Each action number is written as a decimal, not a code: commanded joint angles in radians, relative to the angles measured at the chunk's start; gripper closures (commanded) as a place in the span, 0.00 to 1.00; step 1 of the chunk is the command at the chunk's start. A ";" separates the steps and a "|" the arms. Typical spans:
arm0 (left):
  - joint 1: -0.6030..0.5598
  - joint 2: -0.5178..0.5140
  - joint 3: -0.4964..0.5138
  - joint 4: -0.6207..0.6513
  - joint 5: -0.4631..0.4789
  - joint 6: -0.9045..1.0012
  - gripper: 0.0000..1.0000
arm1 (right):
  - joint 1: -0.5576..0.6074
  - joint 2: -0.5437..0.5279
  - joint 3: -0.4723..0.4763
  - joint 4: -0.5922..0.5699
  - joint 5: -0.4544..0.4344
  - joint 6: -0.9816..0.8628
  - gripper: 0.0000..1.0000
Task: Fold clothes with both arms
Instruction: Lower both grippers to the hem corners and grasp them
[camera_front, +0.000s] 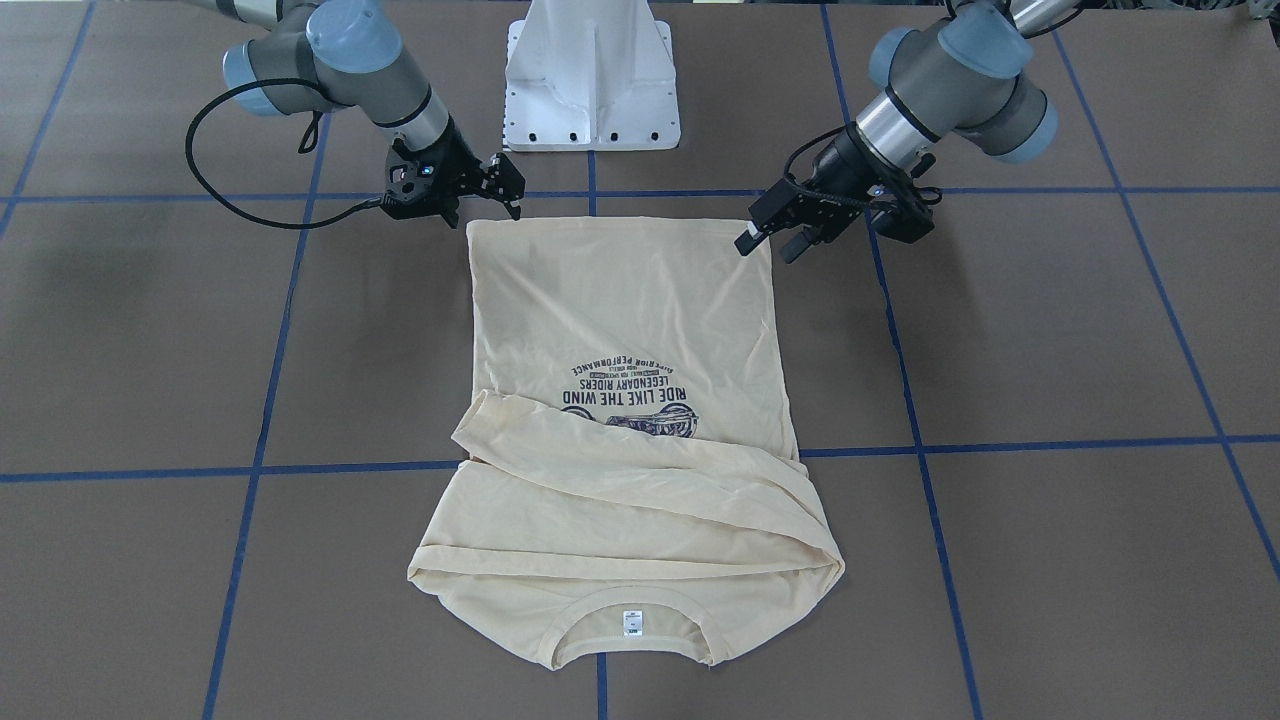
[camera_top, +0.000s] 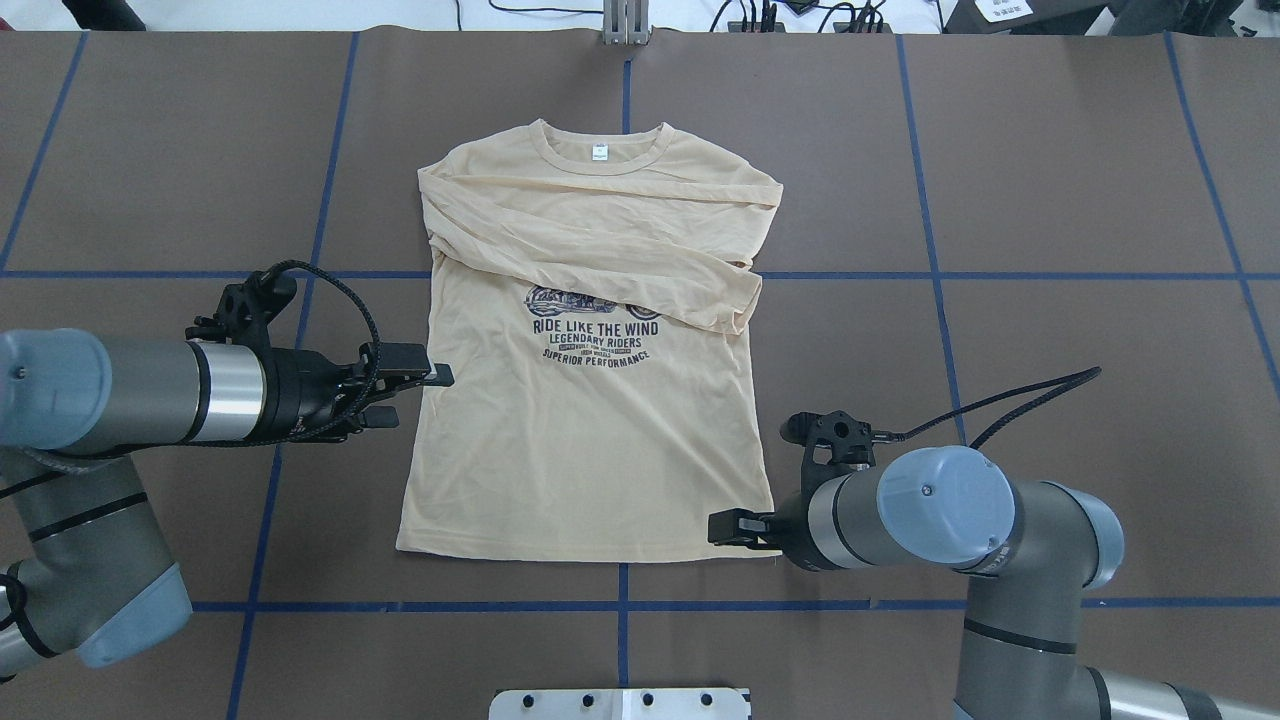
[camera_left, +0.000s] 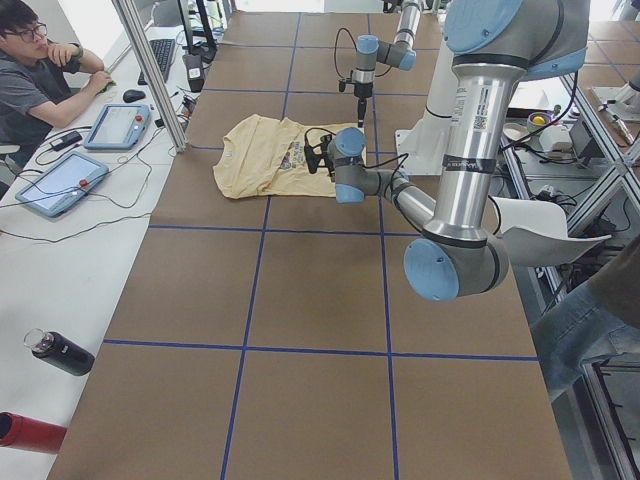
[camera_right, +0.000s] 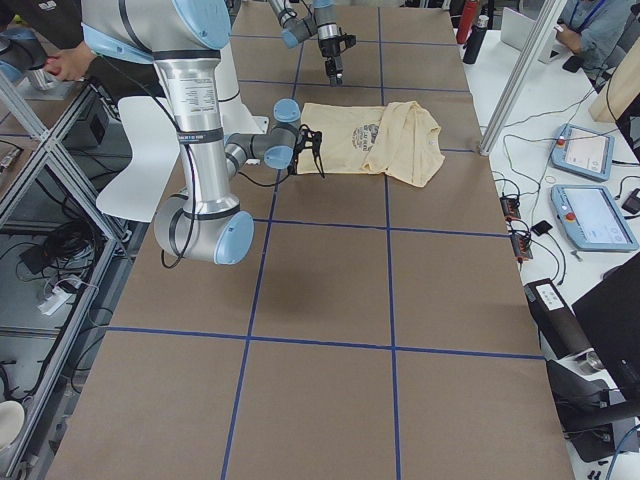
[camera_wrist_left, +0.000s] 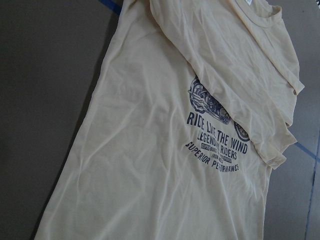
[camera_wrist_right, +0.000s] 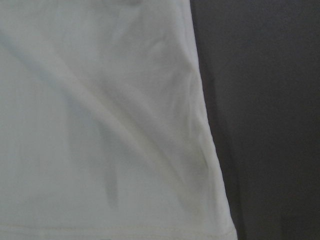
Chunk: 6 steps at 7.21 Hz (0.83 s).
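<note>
1. The cream-yellow shirt (camera_top: 590, 440) lies flat and face up in the middle of the brown worktop (camera_top: 1000, 200), with its hem toward the robot and its ribbed collar (camera_top: 600, 157) at the far side.
2. Both long sleeves are folded across the chest. The upper sleeve (camera_top: 640, 275) runs diagonally and ends in a cuff near the shirt's right edge. It covers part of the motorcycle in the navy print (camera_top: 596, 340) (the words "Ride like the wind" read clearly below it).
3. A small white neck label (camera_top: 599, 152) shows inside the collar.
4. The left gripper (camera_front: 768, 243) is at the shirt's left side edge, about halfway up the body. Its fingers are apart and hold nothing; I cannot tell whether a tip touches the cloth.
5. The right gripper (camera_front: 510, 190) sits just beside the hem corner on the robot's right. Its fingers also look apart, with no cloth between them. The right wrist view shows that corner lying flat, close up.
6. The white pedestal base (camera_front: 592, 80) stands between the two arms, behind the hem.
7. In the left side view a person (camera_left: 40, 90) sits at a desk beyond the worktop.
</note>
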 joint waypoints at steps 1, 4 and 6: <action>0.003 -0.001 0.000 0.003 0.002 -0.001 0.00 | 0.003 0.002 -0.008 -0.001 0.001 -0.001 0.05; 0.003 -0.003 0.002 0.003 0.002 -0.001 0.00 | 0.005 0.002 -0.018 -0.001 0.007 -0.001 0.09; 0.004 -0.004 0.008 0.003 0.002 -0.001 0.00 | 0.005 0.003 -0.017 -0.001 0.007 0.017 0.30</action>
